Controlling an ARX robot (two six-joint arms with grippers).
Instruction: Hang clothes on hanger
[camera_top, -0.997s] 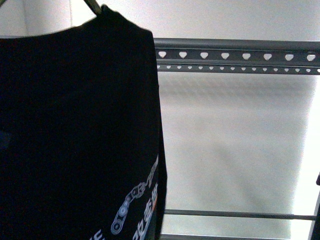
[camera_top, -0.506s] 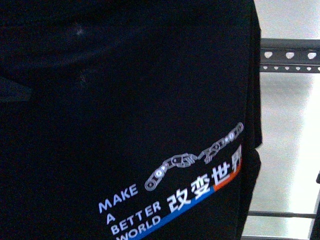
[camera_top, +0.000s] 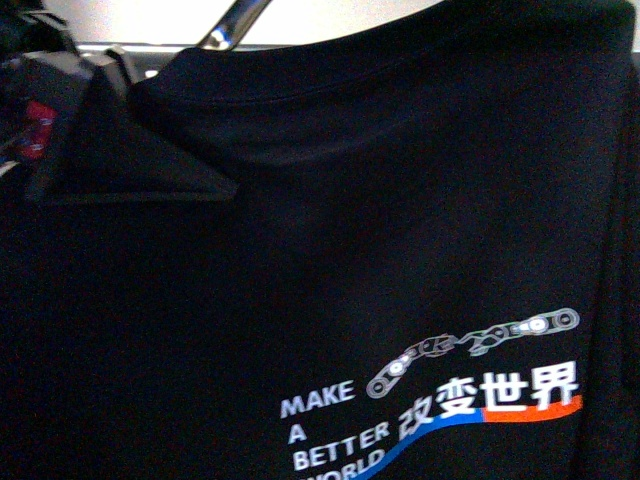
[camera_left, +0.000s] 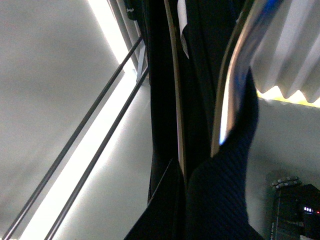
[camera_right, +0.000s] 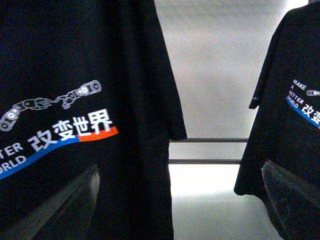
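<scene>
Shiny metal hook (camera_top: 232, 25) is poking up at the top edge of the front view, catching light. Pale wall (camera_right: 215, 60) is filling the background. Another black printed T-shirt (camera_right: 295, 115) is hanging before it. Pale pleated surface (camera_left: 295, 50) (curtain or panel, cannot tell) is showing in the left wrist view. Dark box (camera_left: 297, 212), small dots glowing on it, is showing in the same view.

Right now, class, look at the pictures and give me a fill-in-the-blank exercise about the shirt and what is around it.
1. The T-shirt filling the front view is ___ in colour.
2. Its white lettering reads MAKE A BETTER ___.
3. The stripe under the characters runs from blue to ___.
4. Beside the T-shirt, the right wrist view shows ___ thin bars.

Missing words: black; WORLD; orange; two
</scene>
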